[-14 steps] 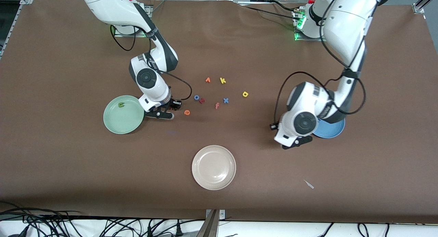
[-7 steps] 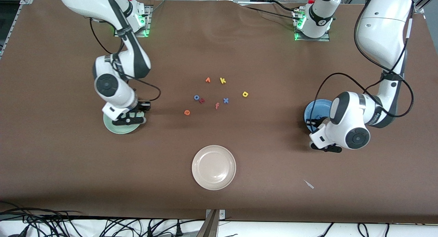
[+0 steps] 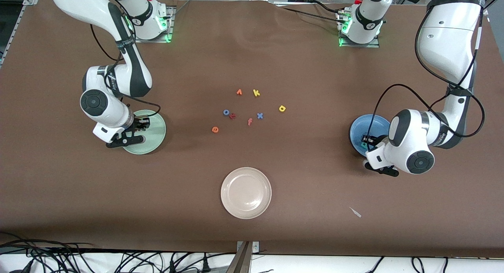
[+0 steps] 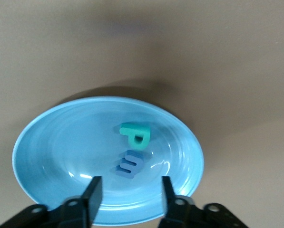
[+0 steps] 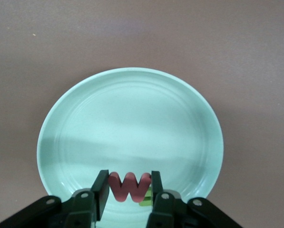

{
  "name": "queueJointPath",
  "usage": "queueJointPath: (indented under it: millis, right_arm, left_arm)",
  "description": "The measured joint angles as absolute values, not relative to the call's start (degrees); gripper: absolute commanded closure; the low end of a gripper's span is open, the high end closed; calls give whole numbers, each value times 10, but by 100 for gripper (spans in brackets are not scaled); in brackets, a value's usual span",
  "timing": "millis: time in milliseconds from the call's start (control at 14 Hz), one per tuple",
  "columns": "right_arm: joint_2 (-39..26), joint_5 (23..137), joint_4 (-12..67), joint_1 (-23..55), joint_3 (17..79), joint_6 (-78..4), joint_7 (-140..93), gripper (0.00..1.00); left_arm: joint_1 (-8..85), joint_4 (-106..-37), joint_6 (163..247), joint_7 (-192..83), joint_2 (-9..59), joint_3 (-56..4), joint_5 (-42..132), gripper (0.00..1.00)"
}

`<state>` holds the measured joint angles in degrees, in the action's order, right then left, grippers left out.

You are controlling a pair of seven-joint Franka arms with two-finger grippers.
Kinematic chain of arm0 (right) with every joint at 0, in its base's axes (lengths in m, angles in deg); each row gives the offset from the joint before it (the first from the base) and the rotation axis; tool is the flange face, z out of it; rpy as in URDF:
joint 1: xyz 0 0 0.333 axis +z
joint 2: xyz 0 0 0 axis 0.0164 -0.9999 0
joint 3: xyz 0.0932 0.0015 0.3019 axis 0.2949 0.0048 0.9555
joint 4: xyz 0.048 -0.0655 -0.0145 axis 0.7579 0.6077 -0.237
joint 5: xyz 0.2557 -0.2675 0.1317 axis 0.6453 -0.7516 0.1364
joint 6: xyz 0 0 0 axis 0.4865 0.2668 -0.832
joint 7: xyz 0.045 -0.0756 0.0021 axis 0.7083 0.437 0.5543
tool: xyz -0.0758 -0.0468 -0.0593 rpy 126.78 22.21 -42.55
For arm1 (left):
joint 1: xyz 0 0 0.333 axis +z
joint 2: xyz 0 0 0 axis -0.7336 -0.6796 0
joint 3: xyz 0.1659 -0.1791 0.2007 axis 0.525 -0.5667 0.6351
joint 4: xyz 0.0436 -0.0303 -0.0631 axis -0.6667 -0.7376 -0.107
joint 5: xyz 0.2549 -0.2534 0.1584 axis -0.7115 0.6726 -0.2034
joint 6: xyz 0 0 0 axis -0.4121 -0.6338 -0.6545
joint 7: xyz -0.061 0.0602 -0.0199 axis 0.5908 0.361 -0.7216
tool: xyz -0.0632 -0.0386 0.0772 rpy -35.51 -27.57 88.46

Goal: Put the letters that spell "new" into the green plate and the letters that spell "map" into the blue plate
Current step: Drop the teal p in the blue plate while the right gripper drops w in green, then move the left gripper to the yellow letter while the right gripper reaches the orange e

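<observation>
My right gripper [image 5: 129, 190] is shut on the pinkish-red w [image 5: 129, 186] and holds it low over the green plate [image 5: 132, 118]. The green n [image 5: 145, 199] peeks out under the w, on the plate. In the front view that gripper [image 3: 141, 124] hangs over the green plate [image 3: 154, 128]. My left gripper [image 4: 131, 192] stands open over the blue plate [image 4: 61, 156], where the teal p [image 4: 134, 134] and the blue m [image 4: 129, 164] lie side by side. In the front view it [image 3: 368, 140] is over the blue plate [image 3: 364, 125]. The orange e [image 3: 215, 129] and the yellow a [image 3: 282, 108] lie on the table mid-way between the plates.
Other loose letters lie in the table's middle: yellow k [image 3: 256, 93], an orange letter [image 3: 239, 92], blue o [image 3: 226, 112], a dark red letter [image 3: 232, 116], orange f [image 3: 249, 121], blue x [image 3: 260, 116]. A beige plate [image 3: 246, 192] sits nearer the front camera, with a white scrap [image 3: 355, 212] beside it.
The right arm swung from beside the letters to over the green plate. The left arm moved toward its end of the table, over the blue plate, and its gripper opened.
</observation>
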<state>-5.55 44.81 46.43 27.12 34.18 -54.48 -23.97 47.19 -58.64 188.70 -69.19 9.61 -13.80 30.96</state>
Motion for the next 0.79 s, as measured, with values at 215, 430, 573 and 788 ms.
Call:
queueJointPath:
  millis: [215, 430, 573, 788]
  right_arm:
    - [-56, 448, 471, 272, 342, -554, -240, 28]
    - [-56, 448, 471, 272, 342, -555, -240, 28]
    - [-56, 453, 471, 272, 347, -556, -251, 28]
    - [-55, 470, 466, 274, 387, -559, -316, 28]
  left_arm:
    - [471, -590, 1887, -634, 118, -159, 314, 0]
    - [469, -609, 1894, -519, 146, -211, 314, 0]
    - [467, -647, 1942, -434, 164, -246, 314, 0]
    - [464, -734, 2051, -339, 188, -286, 314, 0]
